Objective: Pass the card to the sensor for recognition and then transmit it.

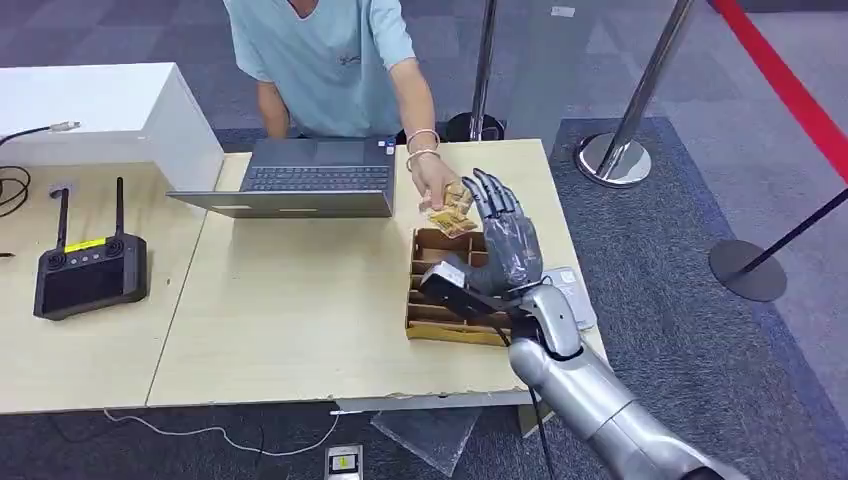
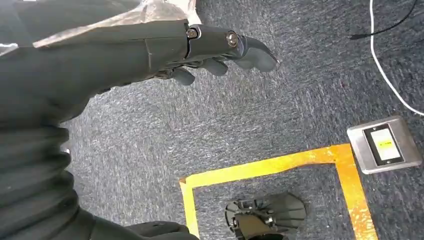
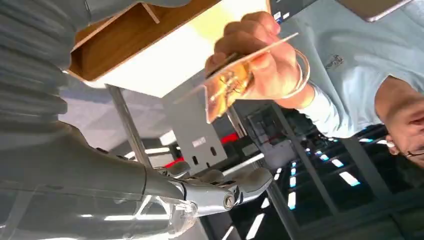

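A person's hand holds gold-coloured cards over the far end of the cardboard divider tray. My right hand is raised just right of those cards, with its fingers spread and nothing in them. In the right wrist view the person's hand pinches a card apart from my empty right hand. A small pale device, perhaps the sensor, lies on the table right of the tray, partly behind my arm. My left hand hangs over the carpet, holding nothing.
An open laptop sits at the table's far edge before the person. A black controller with antennas and a white box are at the left. Stanchion bases stand on the carpet at right. On the floor are yellow tape and a floor socket.
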You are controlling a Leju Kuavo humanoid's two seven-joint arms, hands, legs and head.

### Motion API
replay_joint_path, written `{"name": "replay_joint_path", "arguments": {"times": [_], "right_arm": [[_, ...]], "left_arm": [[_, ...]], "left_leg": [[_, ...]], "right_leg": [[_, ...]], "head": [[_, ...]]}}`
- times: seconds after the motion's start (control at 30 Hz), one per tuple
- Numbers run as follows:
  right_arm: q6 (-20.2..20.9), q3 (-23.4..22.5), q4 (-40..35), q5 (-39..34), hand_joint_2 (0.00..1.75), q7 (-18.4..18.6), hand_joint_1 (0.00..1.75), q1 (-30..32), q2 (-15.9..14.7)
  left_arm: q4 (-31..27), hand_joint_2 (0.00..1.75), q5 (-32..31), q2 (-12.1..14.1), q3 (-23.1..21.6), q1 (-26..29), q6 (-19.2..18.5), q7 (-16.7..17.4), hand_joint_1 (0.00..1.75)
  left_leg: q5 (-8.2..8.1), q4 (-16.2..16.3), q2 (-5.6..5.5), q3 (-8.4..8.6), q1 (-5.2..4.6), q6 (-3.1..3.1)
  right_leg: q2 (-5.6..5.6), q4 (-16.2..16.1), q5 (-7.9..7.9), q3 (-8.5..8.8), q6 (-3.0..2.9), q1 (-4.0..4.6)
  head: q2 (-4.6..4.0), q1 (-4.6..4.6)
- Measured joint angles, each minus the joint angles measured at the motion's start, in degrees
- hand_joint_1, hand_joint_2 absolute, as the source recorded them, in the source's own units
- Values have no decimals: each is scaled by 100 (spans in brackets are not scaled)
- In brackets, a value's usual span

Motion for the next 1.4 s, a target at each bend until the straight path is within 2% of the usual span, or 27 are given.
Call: {"name": "replay_joint_path", "arguments": {"times": [0.23,0.27,0.33,0.6,1.1,1.4], "right_arm": [[0,-35,87,254,175,-57,0,2,59],[0,-52,103,254,175,-72,168,1,68],[0,-85,134,252,175,-109,175,3,96],[0,-251,245,252,175,-365,175,18,232],[-2,-599,376,265,175,-595,175,108,474],[-4,-947,402,368,175,-857,175,198,627]], "left_arm": [[0,175,-7,-7,-39,-15,-2,7,0],[0,175,-7,-7,-42,-16,-2,7,0],[0,175,-9,-7,-46,-17,-2,7,0],[0,175,-22,-4,-50,-31,-11,11,0],[0,175,-4,-4,-55,-55,-20,9,0],[0,175,37,-4,-92,-57,-24,9,0]], "left_leg": [[0,0,0,0,0,0],[0,0,0,0,0,0],[0,0,0,1,0,0],[0,0,0,0,0,0],[0,0,0,0,0,0],[0,0,0,0,0,0]], "right_leg": [[0,0,0,0,0,0],[0,0,0,0,0,0],[0,0,0,0,0,0],[0,0,0,-1,0,0],[0,0,0,-1,0,0],[0,0,0,-1,0,0]], "head": [[-2,2],[0,0],[0,0],[0,0],[0,2],[0,0]]}}
